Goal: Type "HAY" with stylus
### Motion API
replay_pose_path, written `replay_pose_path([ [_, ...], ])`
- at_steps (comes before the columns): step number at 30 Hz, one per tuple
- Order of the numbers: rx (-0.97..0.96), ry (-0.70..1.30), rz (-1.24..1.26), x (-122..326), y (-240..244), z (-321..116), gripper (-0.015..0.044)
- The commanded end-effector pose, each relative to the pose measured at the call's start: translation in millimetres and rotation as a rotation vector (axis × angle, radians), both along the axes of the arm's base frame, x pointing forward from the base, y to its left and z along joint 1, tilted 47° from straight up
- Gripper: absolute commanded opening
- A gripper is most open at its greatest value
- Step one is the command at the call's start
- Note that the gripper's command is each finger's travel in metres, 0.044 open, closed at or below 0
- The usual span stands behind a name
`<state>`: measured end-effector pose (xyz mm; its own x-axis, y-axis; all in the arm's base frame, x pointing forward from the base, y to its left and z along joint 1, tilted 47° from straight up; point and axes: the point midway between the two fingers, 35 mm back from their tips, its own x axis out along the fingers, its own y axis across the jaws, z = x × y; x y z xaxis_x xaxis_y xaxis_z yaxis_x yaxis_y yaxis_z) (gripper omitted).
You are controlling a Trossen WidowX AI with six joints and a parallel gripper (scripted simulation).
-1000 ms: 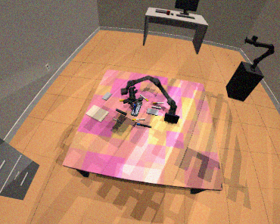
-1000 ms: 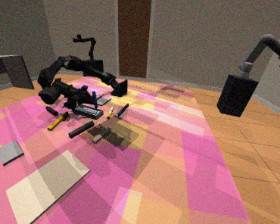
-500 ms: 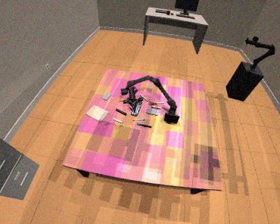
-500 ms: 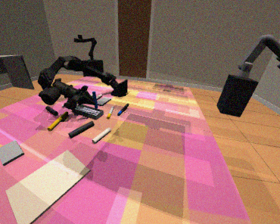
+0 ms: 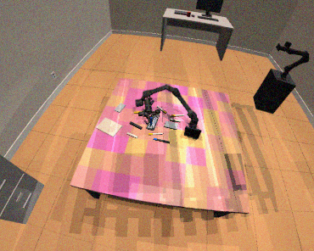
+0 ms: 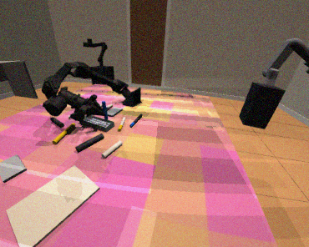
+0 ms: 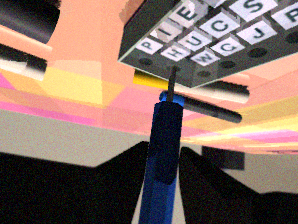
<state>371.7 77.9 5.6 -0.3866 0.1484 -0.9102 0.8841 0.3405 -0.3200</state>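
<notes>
My gripper is shut on the blue stylus. The stylus stands about upright, its thin dark tip pointing at the keyboard. In the wrist view the tip overlaps a dark round spot at the keyboard's near edge, just below the white H key and left of the W key. I cannot tell whether the tip touches the surface. P, I, U, E, C, Q, S and J keys also show. The A and Y keys are not readable.
Around the keyboard lie a yellow marker, a thick black marker, a white marker, a yellow-and-white pen and a blue-and-black pen. A cream board and a small grey slab lie farther off.
</notes>
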Motion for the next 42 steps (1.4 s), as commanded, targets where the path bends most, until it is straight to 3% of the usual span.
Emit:
replay_pose_path([
  [1,-0.004,0.004,0.005,-1.0,-2.2,-2.3,0.0081],
  [42,-0.004,0.004,0.005,-0.7,-7.2,-6.9,0.0081],
])
